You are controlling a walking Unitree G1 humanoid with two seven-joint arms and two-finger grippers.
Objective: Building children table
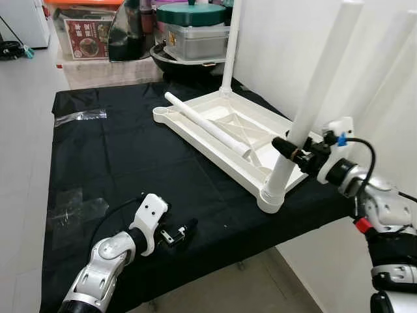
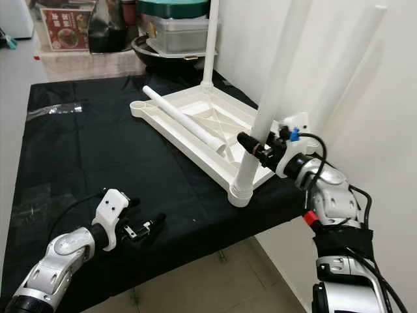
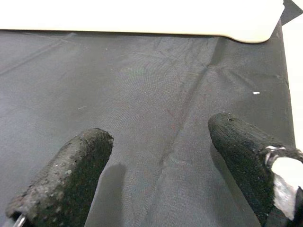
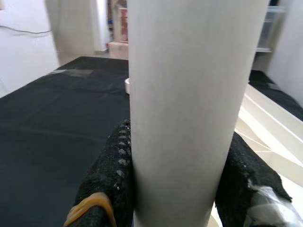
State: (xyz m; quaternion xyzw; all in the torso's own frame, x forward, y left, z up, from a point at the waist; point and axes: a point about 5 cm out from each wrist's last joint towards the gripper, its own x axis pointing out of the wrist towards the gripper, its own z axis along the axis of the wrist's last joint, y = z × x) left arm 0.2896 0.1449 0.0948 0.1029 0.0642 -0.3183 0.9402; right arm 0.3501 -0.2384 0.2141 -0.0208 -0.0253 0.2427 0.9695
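A white children's tabletop (image 1: 215,134) lies upside down on the black cloth. One white leg (image 1: 313,98) stands in its near right corner socket (image 1: 272,198), and my right gripper (image 1: 291,149) is shut on that leg low down; the right wrist view has the leg (image 4: 189,109) between both fingers (image 4: 111,175). Another leg (image 1: 229,45) stands upright at the far corner. A third leg (image 1: 207,124) lies loose across the tabletop. My left gripper (image 1: 186,229) rests open on the cloth near the front edge, its fingers (image 3: 66,175) holding nothing.
The black cloth (image 1: 111,156) covers a low table with its front edge close to me. Clear plastic wrap (image 1: 79,117) lies at the left. Boxes, a pot and containers (image 1: 189,32) stand behind. A white wall (image 1: 293,39) runs along the right.
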